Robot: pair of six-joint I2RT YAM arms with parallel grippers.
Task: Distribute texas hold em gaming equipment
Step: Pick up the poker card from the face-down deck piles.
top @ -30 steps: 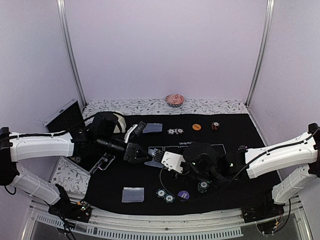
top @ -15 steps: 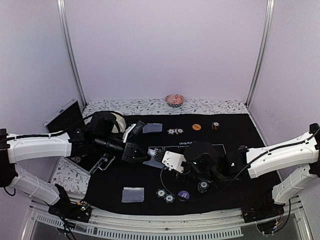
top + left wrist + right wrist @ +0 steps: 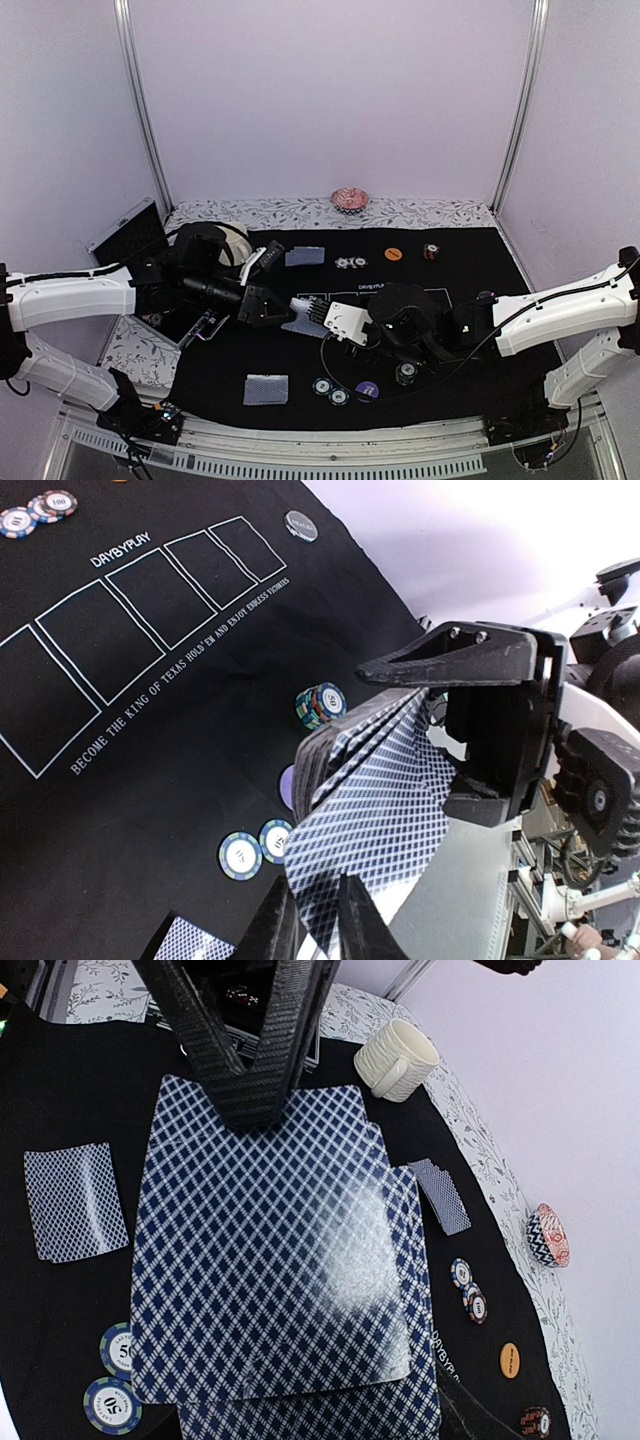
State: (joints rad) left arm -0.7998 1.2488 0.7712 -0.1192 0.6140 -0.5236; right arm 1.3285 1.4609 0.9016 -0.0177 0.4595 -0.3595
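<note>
I see my left gripper [image 3: 315,925] almost closed on one edge of a blue-and-white checked playing card [image 3: 270,1250] (it is the top one). That card lies on a fanned stack of the same checked cards [image 3: 425,1290], held up in the air over the black felt mat [image 3: 470,270]. My right gripper [image 3: 318,314] is clamped on the other end of that stack. The two grippers are nose to nose near the middle of the mat.

Down on the mat, two blue-edged poker chips [image 3: 112,1380] lie side by side at the near side. A round purple button [image 3: 367,389] is just beside them, and a couple of face-down cards [image 3: 75,1200] lie to their left. A cream ribbed mug [image 3: 398,1058] stands at the far left of the mat, and a round orange button [image 3: 393,254] lies at the far side
</note>
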